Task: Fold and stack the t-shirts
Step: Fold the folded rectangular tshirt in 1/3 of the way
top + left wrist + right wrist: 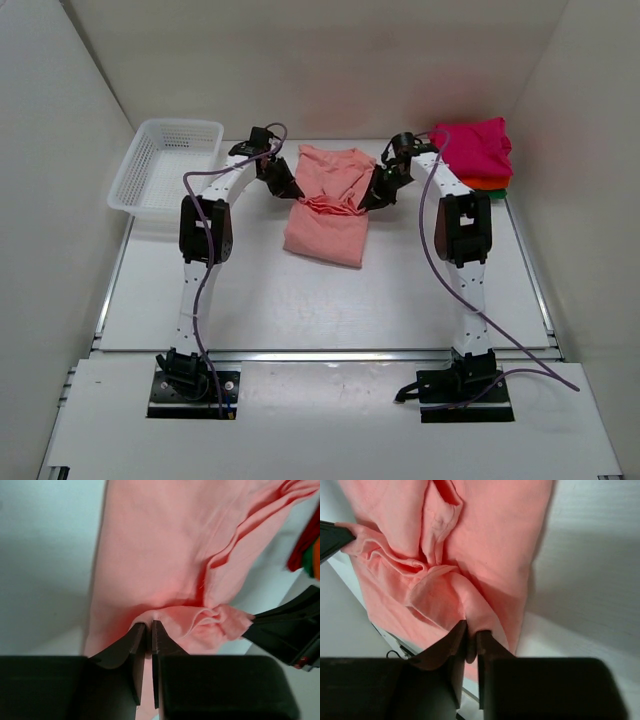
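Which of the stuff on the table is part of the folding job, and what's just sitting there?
Job:
salmon-pink t-shirt, pinched by left gripper and right gripper
folded stack, far right, magenta on top

Lying about:
white mesh basket, far left

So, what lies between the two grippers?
Only the bunched fold of the salmon-pink t-shirt, from left gripper to right gripper, in the top view.
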You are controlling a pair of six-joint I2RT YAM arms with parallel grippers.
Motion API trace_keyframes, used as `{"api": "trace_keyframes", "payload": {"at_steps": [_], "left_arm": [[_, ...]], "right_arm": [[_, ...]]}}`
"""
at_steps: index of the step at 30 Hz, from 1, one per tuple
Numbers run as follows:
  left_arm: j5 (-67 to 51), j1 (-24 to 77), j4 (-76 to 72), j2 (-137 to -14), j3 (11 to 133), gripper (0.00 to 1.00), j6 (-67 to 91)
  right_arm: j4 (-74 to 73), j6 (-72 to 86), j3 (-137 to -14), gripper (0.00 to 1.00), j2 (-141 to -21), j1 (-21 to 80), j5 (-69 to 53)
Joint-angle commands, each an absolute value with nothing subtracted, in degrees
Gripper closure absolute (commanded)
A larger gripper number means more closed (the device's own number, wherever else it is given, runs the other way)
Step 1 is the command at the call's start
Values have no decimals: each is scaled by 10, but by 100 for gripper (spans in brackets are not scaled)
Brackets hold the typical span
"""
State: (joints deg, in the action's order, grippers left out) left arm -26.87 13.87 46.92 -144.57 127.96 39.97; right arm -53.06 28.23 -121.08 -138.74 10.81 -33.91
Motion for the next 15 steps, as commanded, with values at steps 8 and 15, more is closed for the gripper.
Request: {"api": "trace_keyframes", "payload": {"at_steps": [8, 15], "left_arm": [[-330, 115, 418, -1488, 1426, 54, 479], [-313, 92, 356, -1396, 1319, 47, 440]], "right_arm": [[-349, 340, -1225, 51, -1374, 69, -355], [-373, 318, -1251, 29, -1356, 55, -305]]}}
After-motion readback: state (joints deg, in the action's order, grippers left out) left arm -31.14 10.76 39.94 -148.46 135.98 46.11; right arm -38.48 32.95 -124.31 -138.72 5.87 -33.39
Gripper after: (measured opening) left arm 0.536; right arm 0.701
